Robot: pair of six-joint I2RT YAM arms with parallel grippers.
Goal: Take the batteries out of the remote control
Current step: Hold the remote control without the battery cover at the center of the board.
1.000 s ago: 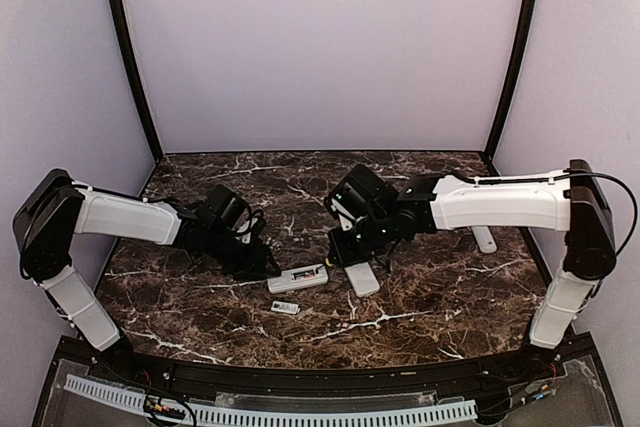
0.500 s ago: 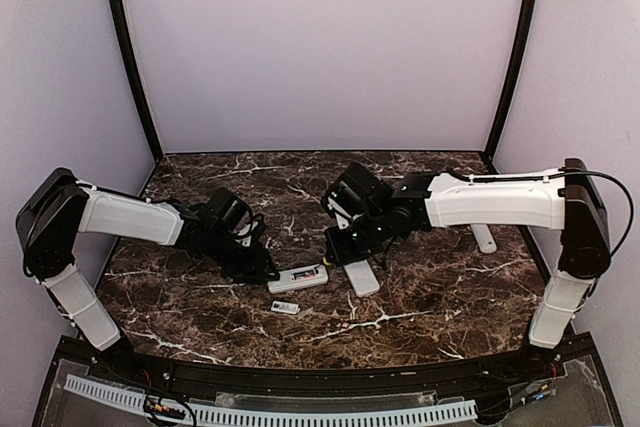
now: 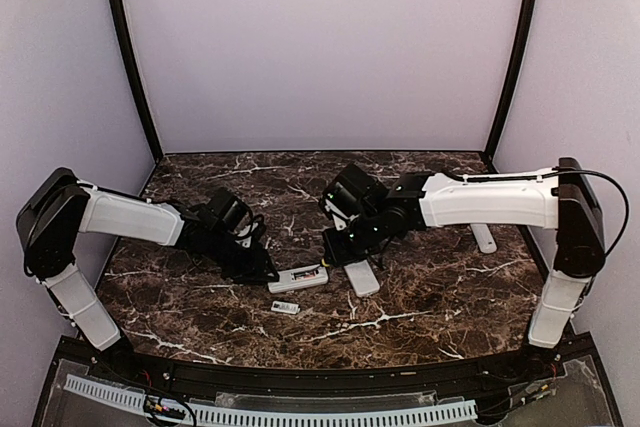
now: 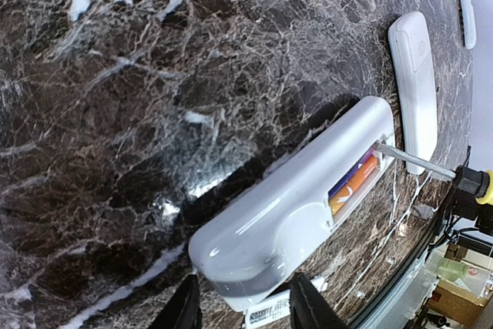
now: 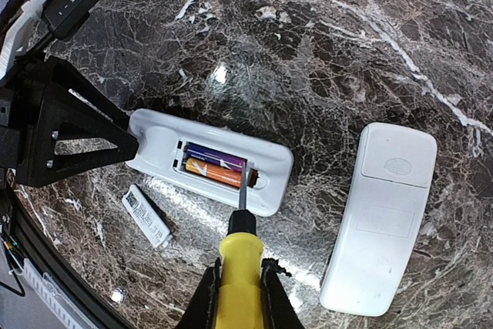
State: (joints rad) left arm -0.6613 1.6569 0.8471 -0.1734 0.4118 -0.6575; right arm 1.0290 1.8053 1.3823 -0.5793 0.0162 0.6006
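- Your left gripper is low over the bench. Its fingers stand part-way apart on either side of the left end of the remote control. I cannot tell whether they are pressing on it or only standing beside it.
- The remote control lies back-up on the bench between your two arms, with its battery compartment uncovered.
- The batteries lie side by side along that open compartment. One is orange and the other shows purple.
- A small white cover with a printed label lies flat just beside the remote, on the side nearer the arm bases and not touching it.
- The screwdriver slants down, and its metal tip is at the right-hand end of the compartment, by the battery ends. I cannot tell whether it touches a battery.
- Your right gripper is closed tight on the screwdriver's yellow handle.
- A second remote lies back-up just to the right, with its cover on.
- A third remote lies well apart, near the bench's right edge.
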